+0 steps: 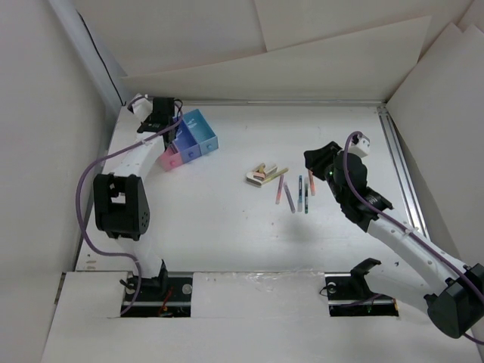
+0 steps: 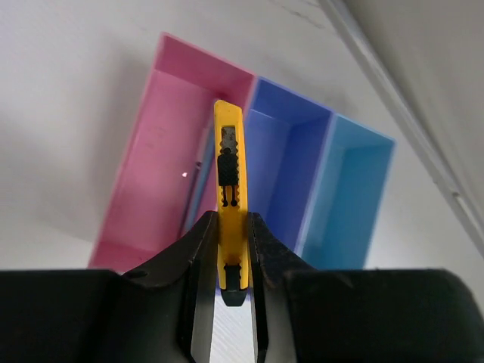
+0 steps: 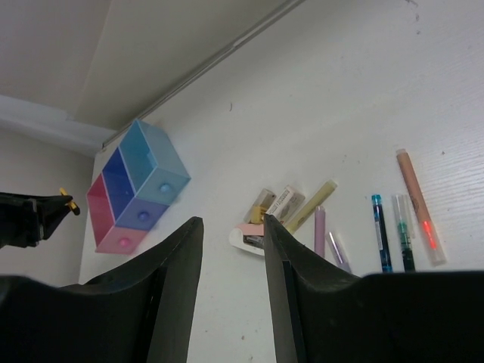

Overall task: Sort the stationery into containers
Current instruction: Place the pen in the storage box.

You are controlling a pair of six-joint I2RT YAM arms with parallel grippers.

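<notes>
Fingers of the left gripper are clamped on a short yellow-black plastic stick, as we see in the left wrist view. The stick points out over three small rectangular plastic bins joined in a row: a pink bin, a dark blue bin and a light blue bin. Its tip lies over the wall shared by the pink and dark blue bins. The pink bin holds a thin grey-blue pen; the other two look empty from here.

In the right wrist view, we find the right gripper with its fingers apart and nothing between them. Past it, several thin pens lie roughly side by side on the white table, with small tan eraser-like blocks just to their left. The bins stand well apart from these, farther left.

From the top view, we place the bins at the table's far left with the left gripper above them. The pens and blocks lie near the middle, and the right gripper hangs near the pens.
</notes>
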